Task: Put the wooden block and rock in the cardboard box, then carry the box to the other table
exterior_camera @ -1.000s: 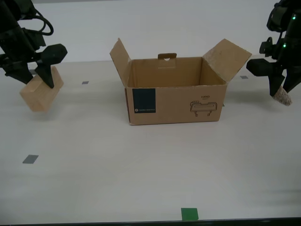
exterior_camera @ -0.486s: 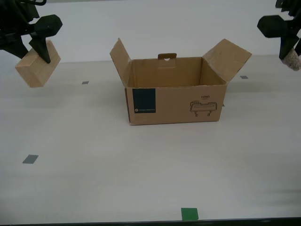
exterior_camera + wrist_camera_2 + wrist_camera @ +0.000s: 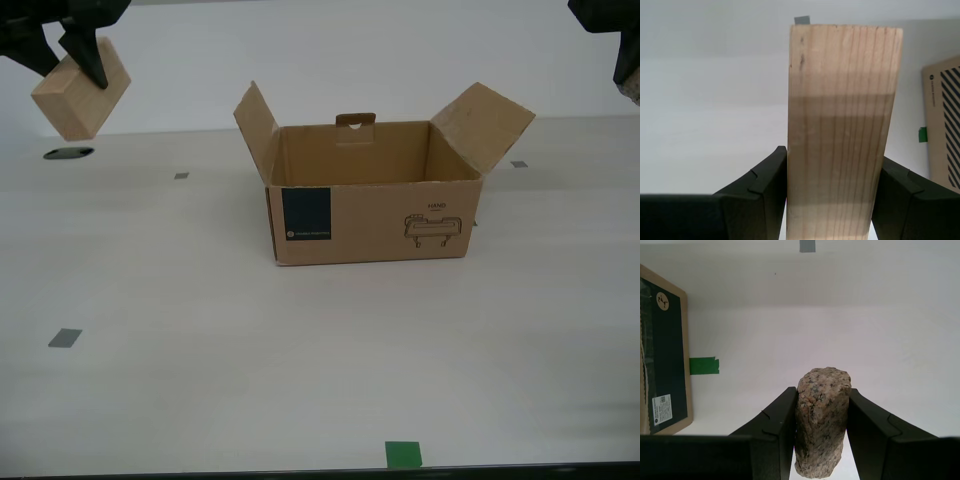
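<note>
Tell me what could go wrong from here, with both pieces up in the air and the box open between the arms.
1. My second gripper holds the wooden block near one end, most of it overhanging; it could pivot or slip.
2. My first gripper pinches the rock on rough, uneven faces, so it might twist free.
3. The cardboard box has raised side flaps; an arm coming in low could snag one and shove the box.

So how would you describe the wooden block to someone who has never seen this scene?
Start from the open cardboard box in the middle of the pale table. Look to the exterior view's upper left, where my second gripper holds the wooden block off the surface. It is light tan bare wood with straight grain and square edges, unlike the rough speckled rock in my first gripper.
</note>
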You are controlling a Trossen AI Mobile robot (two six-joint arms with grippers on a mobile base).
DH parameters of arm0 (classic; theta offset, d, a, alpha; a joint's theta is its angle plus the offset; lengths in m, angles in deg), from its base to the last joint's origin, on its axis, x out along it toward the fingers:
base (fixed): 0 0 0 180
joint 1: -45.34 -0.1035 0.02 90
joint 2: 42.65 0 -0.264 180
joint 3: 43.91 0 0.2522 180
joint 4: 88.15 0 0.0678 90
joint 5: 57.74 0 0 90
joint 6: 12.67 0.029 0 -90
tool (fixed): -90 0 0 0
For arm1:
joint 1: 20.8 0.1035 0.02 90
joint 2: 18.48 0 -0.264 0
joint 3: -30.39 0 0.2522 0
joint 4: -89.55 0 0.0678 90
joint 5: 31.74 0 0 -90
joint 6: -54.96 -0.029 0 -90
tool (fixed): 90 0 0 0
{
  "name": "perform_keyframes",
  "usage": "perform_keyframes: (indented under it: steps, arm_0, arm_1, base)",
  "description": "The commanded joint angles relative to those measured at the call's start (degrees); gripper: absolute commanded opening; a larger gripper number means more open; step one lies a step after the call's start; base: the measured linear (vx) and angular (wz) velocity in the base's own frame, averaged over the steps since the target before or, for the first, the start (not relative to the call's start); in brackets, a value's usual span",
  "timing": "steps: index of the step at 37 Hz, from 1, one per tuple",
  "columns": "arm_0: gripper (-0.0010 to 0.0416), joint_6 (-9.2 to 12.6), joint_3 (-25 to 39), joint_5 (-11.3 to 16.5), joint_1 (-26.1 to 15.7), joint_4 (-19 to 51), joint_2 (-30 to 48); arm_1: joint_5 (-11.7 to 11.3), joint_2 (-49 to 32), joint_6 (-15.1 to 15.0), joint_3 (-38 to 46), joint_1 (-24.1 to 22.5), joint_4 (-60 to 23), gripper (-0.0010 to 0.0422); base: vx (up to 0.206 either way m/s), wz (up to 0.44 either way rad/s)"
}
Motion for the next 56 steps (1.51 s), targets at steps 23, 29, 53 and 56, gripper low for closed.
perform_keyframes:
  steps: [23,29,53,56]
  arm_0:
    - [-0.0001,-0.3,9.5,0.0,-1.0,5.3,-1.7]
    - [-0.0001,-0.3,11.5,0.0,-1.7,5.7,-2.8]
    - [-0.0001,0.0,14.3,4.5,-9.1,4.1,-5.6]
    - [-0.0001,0.1,14.3,4.5,-10.4,3.4,-5.8]
  arm_1:
    - [0.3,0.1,-2.1,10.8,-9.9,-2.9,-0.0001]
    - [0.3,0.1,-2.1,13.4,-12.2,-2.9,-0.0001]
    - [9.6,0.0,-2.1,17.2,-20.7,6.4,-0.0001]
    - [9.6,0.0,-2.1,17.2,-21.3,8.0,-0.0001]
  base:
    - [0.0,0.0]
    - [0.0,0.0]
    - [0.0,0.0]
    - [0.0,0.0]
